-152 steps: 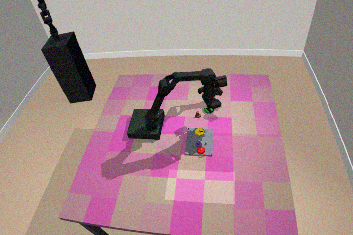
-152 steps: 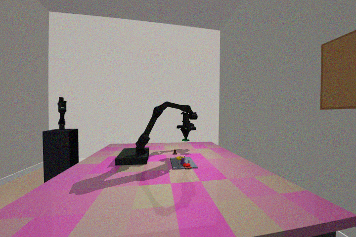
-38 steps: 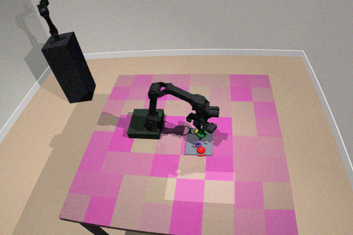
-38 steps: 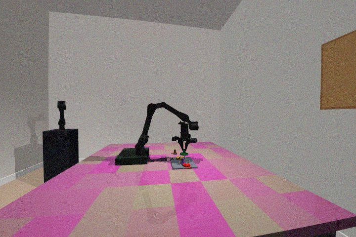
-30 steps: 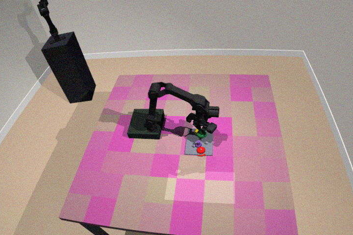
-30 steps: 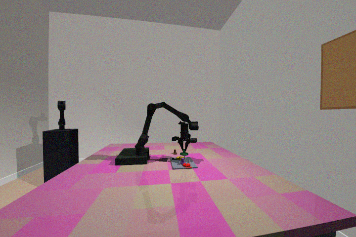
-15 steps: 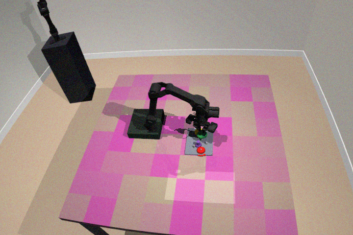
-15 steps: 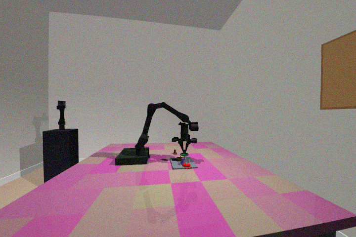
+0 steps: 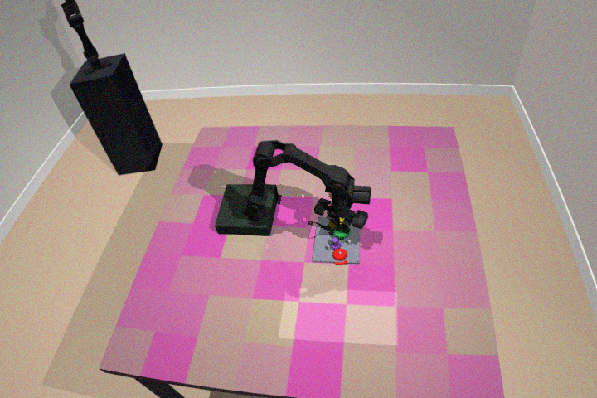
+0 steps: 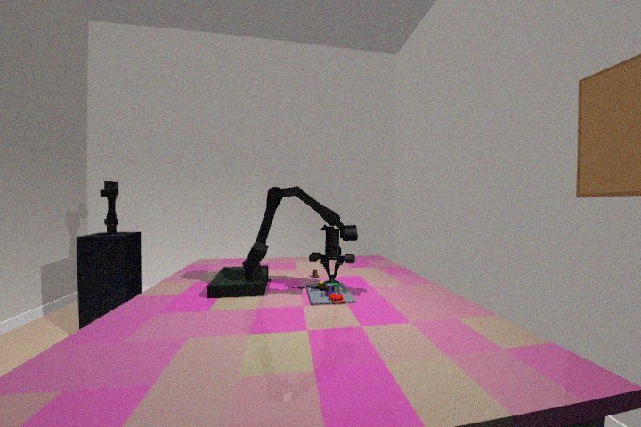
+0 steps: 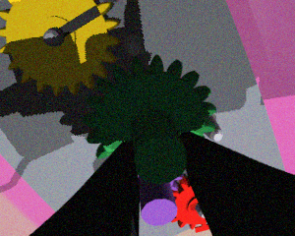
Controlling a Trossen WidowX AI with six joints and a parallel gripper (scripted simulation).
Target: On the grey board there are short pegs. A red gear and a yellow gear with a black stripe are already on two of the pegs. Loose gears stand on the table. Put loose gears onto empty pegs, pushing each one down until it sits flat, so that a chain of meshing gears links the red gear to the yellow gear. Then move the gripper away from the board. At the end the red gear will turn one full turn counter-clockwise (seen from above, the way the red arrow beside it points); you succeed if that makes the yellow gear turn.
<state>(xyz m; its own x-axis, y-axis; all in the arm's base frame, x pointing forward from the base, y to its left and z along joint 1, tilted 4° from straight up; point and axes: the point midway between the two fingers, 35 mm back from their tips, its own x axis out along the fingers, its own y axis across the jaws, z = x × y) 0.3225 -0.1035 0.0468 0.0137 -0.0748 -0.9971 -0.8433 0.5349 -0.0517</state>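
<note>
Green and toothed, the gear with a round hub is gripped in the black two-fingered tool over the grey board; off-centre lowering could catch its teeth on the yellow gear.

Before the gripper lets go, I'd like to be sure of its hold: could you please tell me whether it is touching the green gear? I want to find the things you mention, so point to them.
Touching: the wrist view shows the gripper (image 9: 340, 225) (image 10: 332, 279) (image 11: 157, 147) closed on the green gear's hub.
</note>
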